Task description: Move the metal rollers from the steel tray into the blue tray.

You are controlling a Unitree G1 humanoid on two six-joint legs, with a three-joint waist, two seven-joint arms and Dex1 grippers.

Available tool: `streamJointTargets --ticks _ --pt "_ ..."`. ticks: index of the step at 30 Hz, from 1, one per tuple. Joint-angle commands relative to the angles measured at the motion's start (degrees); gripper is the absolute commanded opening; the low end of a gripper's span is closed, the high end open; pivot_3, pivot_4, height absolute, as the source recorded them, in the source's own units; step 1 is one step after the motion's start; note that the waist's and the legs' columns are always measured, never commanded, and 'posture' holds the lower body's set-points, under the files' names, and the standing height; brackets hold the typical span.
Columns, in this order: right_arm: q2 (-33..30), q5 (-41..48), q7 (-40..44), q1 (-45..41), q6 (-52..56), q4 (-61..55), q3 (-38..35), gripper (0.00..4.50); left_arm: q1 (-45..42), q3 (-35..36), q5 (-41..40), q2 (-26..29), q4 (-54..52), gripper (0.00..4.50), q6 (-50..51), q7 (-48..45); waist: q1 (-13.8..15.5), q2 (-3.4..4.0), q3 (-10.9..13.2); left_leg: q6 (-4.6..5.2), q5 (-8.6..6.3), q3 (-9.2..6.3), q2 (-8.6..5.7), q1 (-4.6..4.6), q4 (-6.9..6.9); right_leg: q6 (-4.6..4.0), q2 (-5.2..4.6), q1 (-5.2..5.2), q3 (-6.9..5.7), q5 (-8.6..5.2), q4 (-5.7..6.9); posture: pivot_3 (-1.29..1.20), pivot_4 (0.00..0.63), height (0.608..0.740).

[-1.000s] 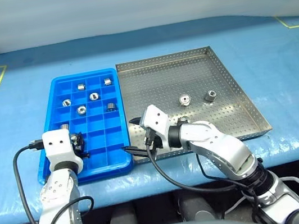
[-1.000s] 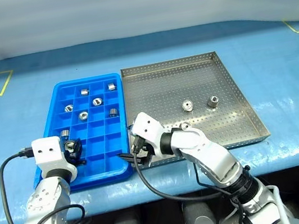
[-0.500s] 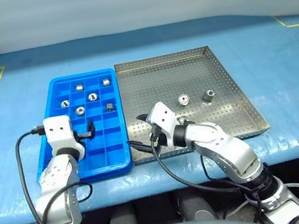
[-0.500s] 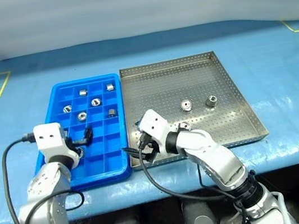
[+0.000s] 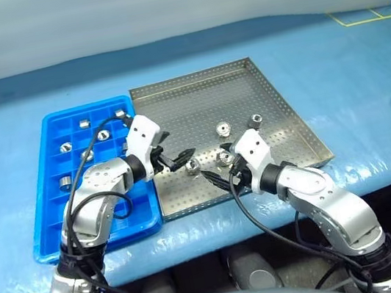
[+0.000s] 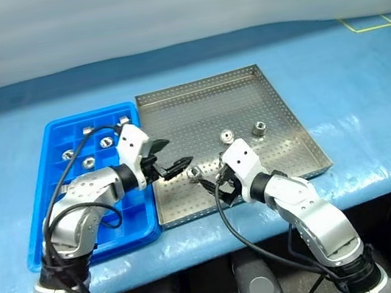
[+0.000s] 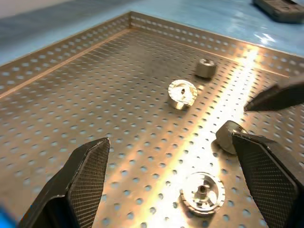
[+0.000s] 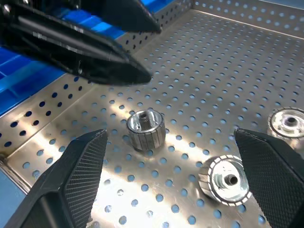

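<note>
Both grippers stood wide open and empty over the near part of the large perforated steel tray [image 5: 248, 101]. My left gripper [image 5: 175, 158] reached in across the low rim where that tray meets the bright blue compartmented plastic tray [image 5: 52, 228], its fingertips just beside one small shiny metal roller [image 5: 192, 165]. My right gripper [image 6: 214, 186] pointed in from the near edge, close to a second roller [image 5: 224, 157]. Two more rollers [image 5: 222, 129] lay further in, apart from each other, with bare perforated floor stretching to the far rim. Several rollers [image 5: 82, 123] sat in the blue tray's far compartments.

A second earlier my left gripper was clamped shut on a roller over the blue tray's near-left corner; it had since let go and swung right into the steel tray. My right gripper had shifted right.
</note>
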Motion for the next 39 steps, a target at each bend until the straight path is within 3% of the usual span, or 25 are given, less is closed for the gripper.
streamJointTargets --ticks 1,10,19,26,34,39 --pt "0.76 0.29 -1.67 0.98 0.31 -3.53 -1.16 4.50 -3.03 -4.44 0.93 1.78 3.20 4.46 -1.74 -3.81 -1.02 0.00 0.00 0.00 0.00 -0.01 0.00 0.00 0.00 0.00 0.00 0.00 0.00 0.00 0.00 -0.27 0.150 0.740" --pt "2.59 0.36 -3.76 1.96 0.57 -4.49 -0.09 4.50 -7.11 -13.80 7.42 8.04 10.21 4.46 -2.78 -7.90 -4.91 0.01 0.01 0.00 0.00 -0.02 0.00 0.01 -0.12 0.01 0.00 -0.03 0.02 -0.01 -0.01 -0.28 0.150 0.740" --pt "3.36 0.41 -3.63 1.16 0.20 -3.57 1.11 4.50 -6.52 -13.15 8.93 9.38 11.02 1.70 -3.18 -8.19 -5.21 0.01 0.01 0.00 0.00 -0.03 0.00 0.01 -0.34 0.01 -0.02 -0.09 0.02 -0.08 -0.04 -0.25 0.150 0.740" --pt "3.53 0.63 -2.96 0.09 0.12 -2.87 1.69 4.50 -4.06 -4.60 4.71 5.26 7.24 1.70 -3.08 -4.18 -4.86 0.01 0.01 0.00 0.00 -0.03 -0.01 0.00 -0.37 0.02 -0.03 -0.10 0.02 -0.09 -0.04 -0.23 0.150 0.740" --pt "4.59 1.19 -0.83 -3.58 -0.32 -1.16 3.82 4.50 3.47 11.42 4.44 -0.44 -4.24 1.70 -5.07 11.25 -4.17 0.01 0.01 0.00 0.00 -0.05 0.01 0.03 -0.39 0.02 0.00 -0.09 0.03 -0.09 -0.01 -0.16 0.150 0.740" --pt "4.79 1.24 2.23 -7.31 -1.28 1.65 6.68 4.50 12.21 19.56 6.04 -2.60 -15.59 1.70 -6.78 20.03 -1.94 0.01 0.02 0.00 0.00 -0.07 0.01 0.02 -0.37 0.02 -0.01 -0.08 0.01 -0.08 -0.02 -0.10 0.150 0.740"
